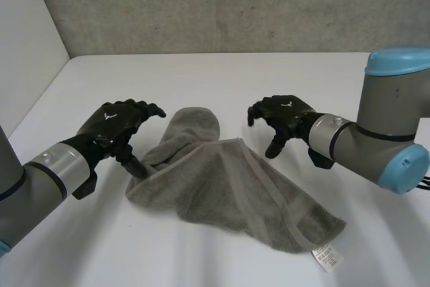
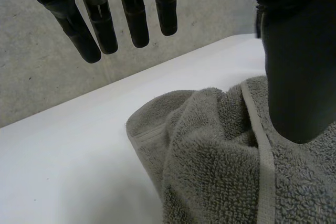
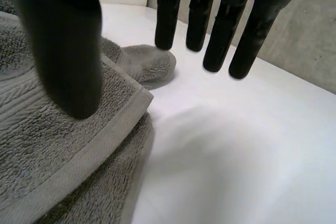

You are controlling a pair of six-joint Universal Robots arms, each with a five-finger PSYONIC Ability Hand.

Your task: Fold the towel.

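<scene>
Towel [image 1: 222, 189]: laid rumpled on table [image 1: 201, 75], long axis far-left to near-right.
Left hand [image 1: 117, 126]: fingers spread, thumb at towel's left edge.
Right hand [image 1: 282, 115]: fingers spread, held above far hem.

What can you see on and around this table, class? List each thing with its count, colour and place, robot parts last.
towel: 1, grey, crumpled mid-table between the hands
label: 1, white, at the towel's near right corner
table: 1, white, under the towel
wall: 1, grey concrete, behind the table
left arm: 1, grey, left side
right arm: 1, grey with light-blue caps, right side
left hand: 1, black, open, at the towel's left edge
right hand: 1, black, open, by the towel's far hem
</scene>
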